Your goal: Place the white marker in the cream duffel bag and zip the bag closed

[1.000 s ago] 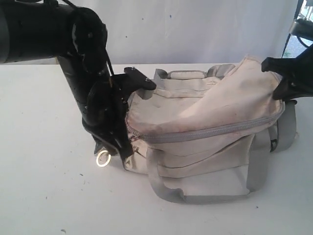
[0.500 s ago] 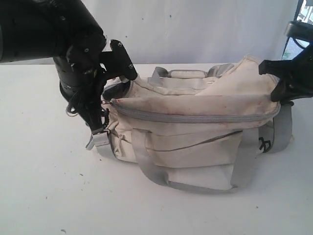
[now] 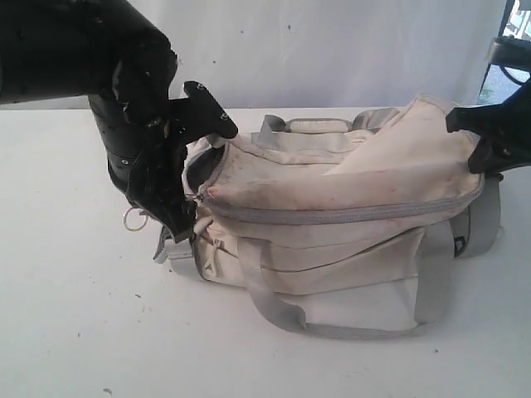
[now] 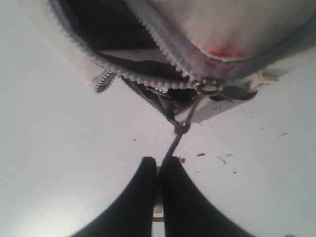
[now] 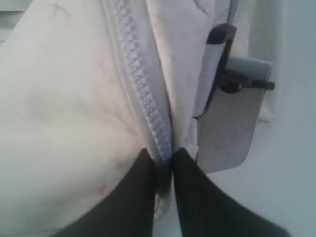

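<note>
Cream duffel bag lies on its side on the white worktop, centre to right in the exterior view, w/ grey straps looping under the front. The grey main zip runs along the upper front and is closed over most of its length. At the bag's left end the teeth are parted, leaving a small gap w/ dark interior. Contents can't be made out: inside shows only dark lining. White marker isn't visible in any view, so can't say where it sits.

Left tool: fingers pressed nearly together, clenched on the thin grey pull cord. The cord runs taut from the zip slider down to the fingertips. The slider sits at the closed end of the V of open teeth, just beside a red stain on the fabric. In the exterior view this tool is at the bag's left end, low, next to a small metal ring hanging by the arm.

Right tool: fingers almost closed, pinching a fold of the bag's cream fabric right at the zip's far end, teeth running straight into the pinch. A grey webbing strap w/ black buckle hangs just beside it. Exterior view: this tool grips the bag's upper right corner, which is lifted a little, w/ a flap of fabric rising toward it.
</note>
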Robot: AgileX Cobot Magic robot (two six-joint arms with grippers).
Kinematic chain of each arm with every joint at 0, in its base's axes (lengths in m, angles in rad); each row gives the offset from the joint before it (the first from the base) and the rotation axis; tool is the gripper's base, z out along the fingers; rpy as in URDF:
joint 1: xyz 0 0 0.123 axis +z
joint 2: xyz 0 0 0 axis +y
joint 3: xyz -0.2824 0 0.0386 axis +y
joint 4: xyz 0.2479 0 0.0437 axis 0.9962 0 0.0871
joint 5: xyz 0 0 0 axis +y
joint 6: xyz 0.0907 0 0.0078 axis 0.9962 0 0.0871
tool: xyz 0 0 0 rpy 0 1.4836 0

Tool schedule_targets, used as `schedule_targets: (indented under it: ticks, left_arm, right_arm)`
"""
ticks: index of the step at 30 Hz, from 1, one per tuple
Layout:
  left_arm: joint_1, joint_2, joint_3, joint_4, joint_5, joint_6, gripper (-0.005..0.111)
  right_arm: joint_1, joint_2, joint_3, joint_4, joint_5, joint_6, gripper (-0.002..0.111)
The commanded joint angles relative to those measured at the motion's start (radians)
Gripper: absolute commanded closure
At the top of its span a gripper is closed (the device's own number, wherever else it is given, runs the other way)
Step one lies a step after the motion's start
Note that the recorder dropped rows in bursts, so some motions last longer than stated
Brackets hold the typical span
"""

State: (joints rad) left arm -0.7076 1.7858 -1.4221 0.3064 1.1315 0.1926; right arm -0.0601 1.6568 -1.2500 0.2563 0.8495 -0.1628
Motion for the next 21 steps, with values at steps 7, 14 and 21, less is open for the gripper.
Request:
schedule_targets:
  ticks: [7, 14, 21]
  left_arm:
    - [0.01, -0.089, 0.0, -0.016, -0.14, 0.006, 0.107]
    - [0.01, -0.134, 0.0, -0.03, -0.272, 0.006, 0.107]
    - [0.008, -0.16, 0.0, -0.1, -0.294, 0.032, 0.107]
  right_arm:
    - [-0.022, -0.026, -0.031, 0.018, -0.037, -0.062, 0.045]
    - [0.008, -0.047, -0.028, 0.499, 0.161, -0.764, 0.052]
    - [0.177, 0.044, -0.015, 0.622, 0.2, -0.966, 0.052]
